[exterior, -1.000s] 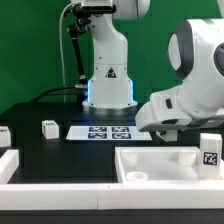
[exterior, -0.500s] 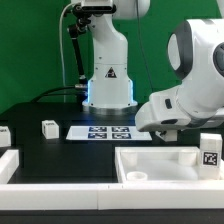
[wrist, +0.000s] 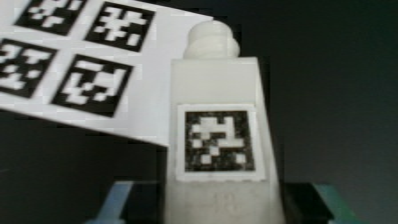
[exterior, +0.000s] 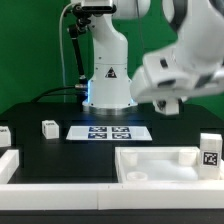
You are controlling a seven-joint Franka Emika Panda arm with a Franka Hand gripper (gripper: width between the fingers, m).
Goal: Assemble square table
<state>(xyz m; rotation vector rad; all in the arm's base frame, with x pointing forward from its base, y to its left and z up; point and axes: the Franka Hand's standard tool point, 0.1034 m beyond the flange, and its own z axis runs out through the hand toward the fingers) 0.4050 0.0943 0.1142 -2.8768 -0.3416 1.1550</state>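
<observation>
Pincer: the pincer [wrist: 219, 203] is clenched on the held leg [wrist: 217, 110], which is gripped by its flat sides at the blunt end, with the narrow tip left free.
Held leg's place: it is held off the worktop [exterior: 60, 150], near the edge of the marker board [wrist: 80, 60].
Square top: the square top [exterior: 160, 160] is laid on the worktop, nearer the camera than the marker board and toward the exterior view's right.
Other legs: a second leg [exterior: 49, 128] is lying to the exterior view's left of the marker board; a third leg [exterior: 209, 150] is stood well to its right.
Handling: the held leg is judged light, stiff and smooth, so slipping is possible; the flat faces are favoured, never the tip.
</observation>
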